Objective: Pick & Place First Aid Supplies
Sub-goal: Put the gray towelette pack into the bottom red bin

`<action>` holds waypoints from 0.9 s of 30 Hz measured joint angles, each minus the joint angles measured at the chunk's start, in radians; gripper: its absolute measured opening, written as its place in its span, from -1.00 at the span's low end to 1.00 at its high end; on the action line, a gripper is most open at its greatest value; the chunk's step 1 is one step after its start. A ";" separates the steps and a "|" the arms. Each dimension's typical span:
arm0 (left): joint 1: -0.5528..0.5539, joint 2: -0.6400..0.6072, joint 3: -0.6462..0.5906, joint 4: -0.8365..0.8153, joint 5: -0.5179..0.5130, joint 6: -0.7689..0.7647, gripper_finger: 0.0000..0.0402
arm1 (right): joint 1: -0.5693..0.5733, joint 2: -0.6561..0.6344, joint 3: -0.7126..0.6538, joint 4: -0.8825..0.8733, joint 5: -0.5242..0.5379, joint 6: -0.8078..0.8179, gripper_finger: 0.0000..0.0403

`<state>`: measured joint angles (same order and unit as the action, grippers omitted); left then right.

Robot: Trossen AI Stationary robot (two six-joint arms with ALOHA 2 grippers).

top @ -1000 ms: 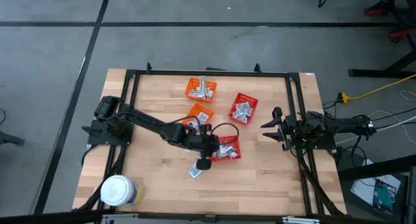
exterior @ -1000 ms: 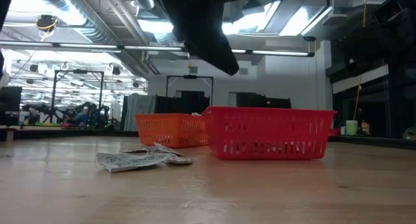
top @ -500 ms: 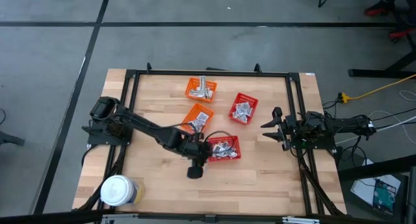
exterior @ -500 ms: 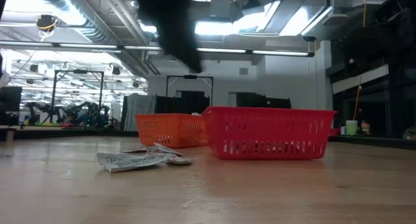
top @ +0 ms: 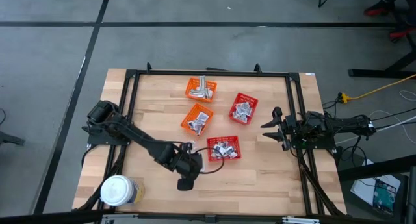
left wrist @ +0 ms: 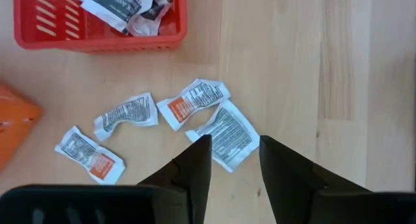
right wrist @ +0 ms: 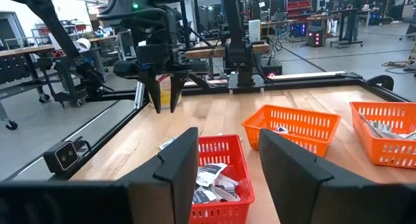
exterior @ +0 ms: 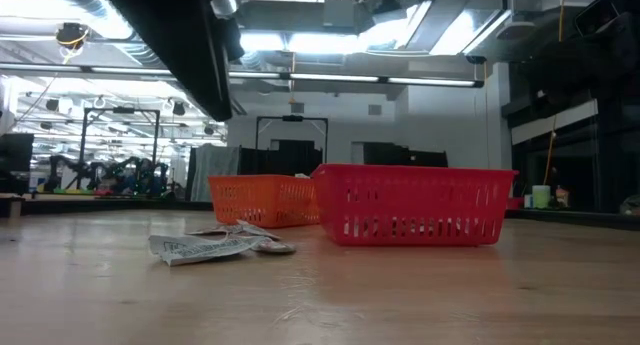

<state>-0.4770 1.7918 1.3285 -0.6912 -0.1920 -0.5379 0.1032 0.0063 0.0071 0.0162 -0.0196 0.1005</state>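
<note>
Fingers of your left gripper stood apart and empty in the left wrist view, poised over four loose sachets on the bare wood, one of them right between the tips. The sachets lay close together, two overlapping, so you risked a close catching two at once, or a flat packet sliding off the wood without lifting. The red basket beyond them already held several packets.

From above, your left gripper hung over the table's near part, just beside that red basket, hiding the loose sachets beneath it. Two orange baskets and another red one sat farther back; a drop into the wrong one was possible. The white-lidded jar stood near the left arm's sweep, and you could have clipped it.

At table height, the sachets lay flat on the table, hard to get under.

In the right wrist view, your right gripper waited at the table's right edge, fingers apart, holding nothing.
</note>
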 joint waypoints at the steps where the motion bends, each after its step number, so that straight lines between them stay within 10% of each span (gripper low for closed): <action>1: -0.004 0.001 0.000 0.001 -0.002 -0.012 -0.40 | 0.000 0.000 0.000 0.000 0.000 0.000 -0.19; 27: -0.008 0.001 0.000 0.070 0.001 -0.214 -0.38 | 0.000 0.000 0.000 0.000 0.000 0.000 -0.19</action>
<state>-0.4847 1.7931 1.3285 -0.6211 -0.1914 -0.7515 0.1029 0.0063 0.0073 0.0162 -0.0196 0.1005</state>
